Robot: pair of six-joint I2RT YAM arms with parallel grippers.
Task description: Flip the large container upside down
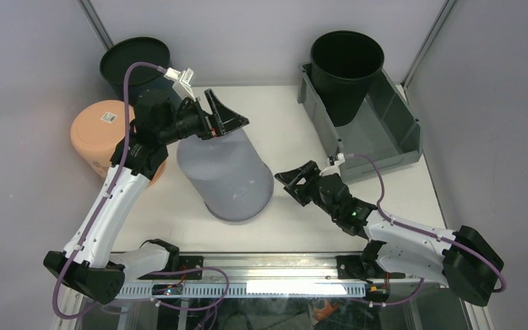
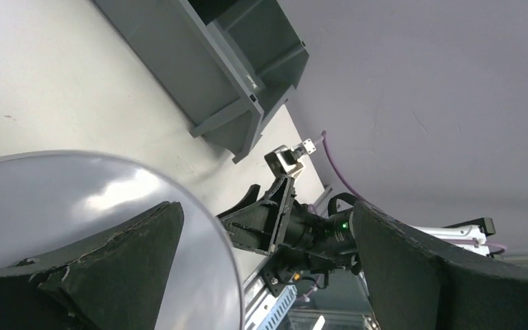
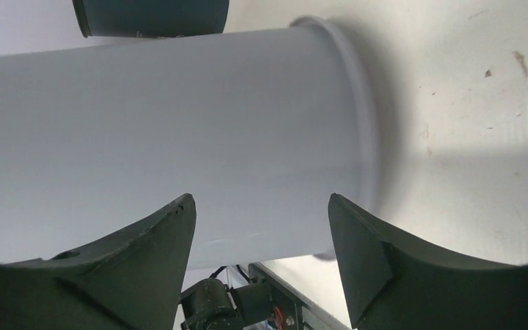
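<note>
Plain grey walls close in a white table (image 1: 289,117), smooth and a little scuffed. In the middle a pale bucket (image 1: 227,172) appears to stand mouth down, its flat base on top.

The bin (image 1: 402,110) sits beyond the pale bucket and to its right, against the back wall. It is open side up, with a black bucket (image 1: 347,65) standing in it. An orange bucket (image 1: 100,134) sits left of the pale bucket.

Neither arm is at the bin. The left gripper (image 1: 228,117) hangs over the far top edge of the pale bucket with its fingers spread wide and nothing between them. The right gripper (image 1: 290,187) sits just right of the pale bucket, fingers apart and gripping nothing.

The bin looks like hard, dull grey plastic, boxy with thin straight walls, a lipped rim and ribbed corners. The pale bucket is a glossy, slightly tapered cylinder.

From where I stand, the right arm has the shorter reach. I would pinch the bin's near rim, since the lip gives the fingers an edge to hold. On so slick a table the bin may slide instead of tipping, so the left gripper could brace the side nearer the pale bucket. The black bucket will tumble out unless it is lifted clear first, and the back wall leaves little room to roll the bin.
</note>
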